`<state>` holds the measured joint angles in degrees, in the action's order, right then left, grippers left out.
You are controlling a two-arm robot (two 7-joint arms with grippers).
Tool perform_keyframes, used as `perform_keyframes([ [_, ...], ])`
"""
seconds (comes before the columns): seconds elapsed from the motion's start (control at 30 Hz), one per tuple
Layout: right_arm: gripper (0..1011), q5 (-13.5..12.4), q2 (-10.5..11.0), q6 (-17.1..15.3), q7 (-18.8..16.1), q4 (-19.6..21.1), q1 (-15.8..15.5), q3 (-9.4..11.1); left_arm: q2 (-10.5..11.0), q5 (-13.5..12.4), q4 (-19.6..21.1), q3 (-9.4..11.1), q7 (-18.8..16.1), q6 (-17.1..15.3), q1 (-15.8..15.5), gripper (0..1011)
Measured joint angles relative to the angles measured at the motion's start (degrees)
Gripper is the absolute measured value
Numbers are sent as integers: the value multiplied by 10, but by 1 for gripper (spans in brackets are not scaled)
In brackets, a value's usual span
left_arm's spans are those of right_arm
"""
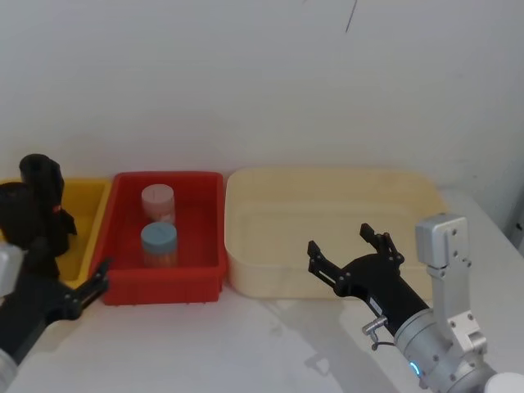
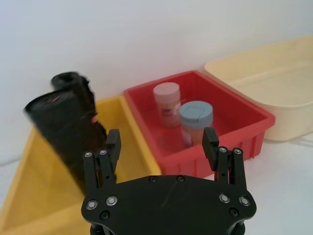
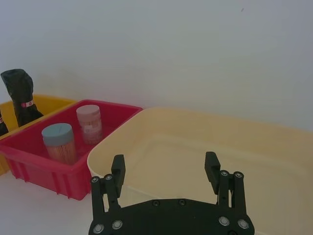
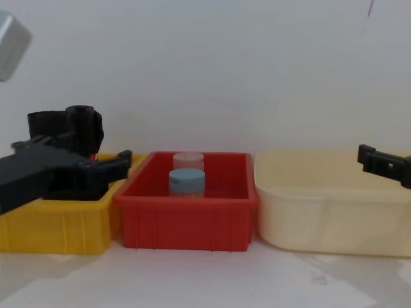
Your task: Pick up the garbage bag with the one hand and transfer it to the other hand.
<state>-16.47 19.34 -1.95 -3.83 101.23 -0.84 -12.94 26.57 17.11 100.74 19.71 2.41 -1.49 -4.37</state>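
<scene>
**Stage shown: approach to the grasp, bag not yet held.**

The garbage bag (image 2: pixel 56 129) – the nearer of 2 black rolls – stands upright in the yellow bin (image 2: pixel 137 142), its long axis vertical. The second roll (image 2: pixel 73 85) stands just behind it, against the bin's far side.

The left gripper (image 2: pixel 161 143) hovers at the front of the yellow bin. Its 2 fingers are spread wide and nothing lies between them. The bag is not inside that gap. It stands ahead of the fingers and off toward the robot's left, just beside the outer finger; whether it touches that finger cannot be told.

The coming move turns on this offset. The gap most likely has to shift toward the robot's left and go forward until the 2 fingers stand either side of the upright roll. They could then close across its width.

The left arm is clearly the nearer one. The right gripper (image 1: pixel 340 238) waits well apart, over the front of the cream bin (image 1: pixel 246 270), likewise spread and holding nothing.

Between the 2 arms lies the red bin (image 2: pixel 252 134), which holds a blue-lidded jar (image 2: pixel 195 115) and a pink-lidded jar (image 2: pixel 166 95). Any handover would probably take place above it. All 3 bins rest side by side on the white table (image 1: pixel 270 344).
</scene>
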Motion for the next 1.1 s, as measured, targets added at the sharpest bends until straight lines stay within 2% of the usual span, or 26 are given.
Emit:
perform_keyframes([
  [0.03, 1001, 0, 0, 0, 0, 0, 0, 0, 0, 0, 0, 0, 0, 0, 0, 1001],
  [0.17, 1001, 0, 0, 0, 0, 0, 0, 0, 9, 19, 19, -27, -5, -6, 29, 1001],
  [0.23, 1001, 0, 0, 0, 0, 0, 0, 0, 10, 22, 21, -31, -7, -8, 33, 1001],
  [0.33, 1001, 0, 0, 0, 0, 0, 0, 0, 14, 33, 31, -51, -16, -16, 47, 1001],
  [0.37, 1001, 0, 0, 0, 0, 0, 0, 0, 14, 33, 31, -51, -16, -16, 47, 1001],
  [0.47, 1001, 0, 0, 0, 0, 0, 0, 0, 16, 43, 34, -70, -26, -29, 54, 1001],
  [0.53, 1001, 0, 0, 0, 0, 0, 0, 0, 16, 46, 34, -76, -29, -34, 54, 1001],
  [0.77, 1001, 0, 0, 0, 0, 0, 0, 0, 15, 59, 19, -95, -36, -61, 41, 1001],
  [1.1, 1001, 0, 0, 0, 0, 0, 0, 0, 9, 64, -19, -95, -26, -84, 3, 1001],
])
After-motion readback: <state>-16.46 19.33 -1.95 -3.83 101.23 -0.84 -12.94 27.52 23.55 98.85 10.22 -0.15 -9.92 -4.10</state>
